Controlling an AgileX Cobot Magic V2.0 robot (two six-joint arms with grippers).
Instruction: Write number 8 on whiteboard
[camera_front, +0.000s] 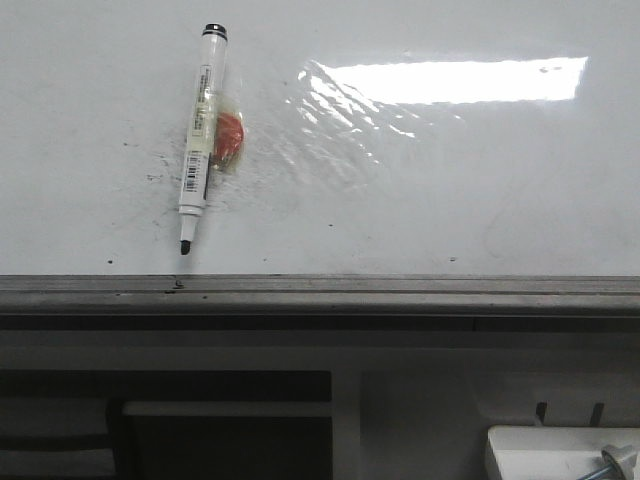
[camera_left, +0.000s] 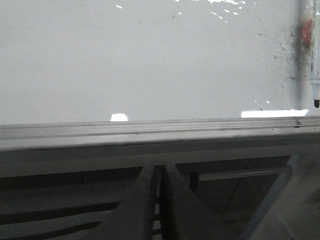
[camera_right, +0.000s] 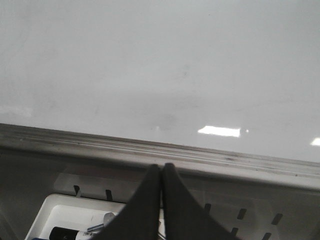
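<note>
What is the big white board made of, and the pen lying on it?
The whiteboard looks like a smooth, glossy coated panel, because a lamp's glare mirrors on it; its grey edge rail looks like brushed metal. The marker seems to be white plastic with a black cap end and a printed label.

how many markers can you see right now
2. One marker lies uncapped on the whiteboard, left of the glare. A second marker sits in the white tray below the board edge, partly hidden.

A glossy white surface (camera_front: 450, 180), edged by a grey metal rail (camera_front: 400, 290), is seen carrying an uncapped marker (camera_front: 201, 135), its tip toward the rail, with an orange lump (camera_front: 231, 137) taped alongside.
</note>
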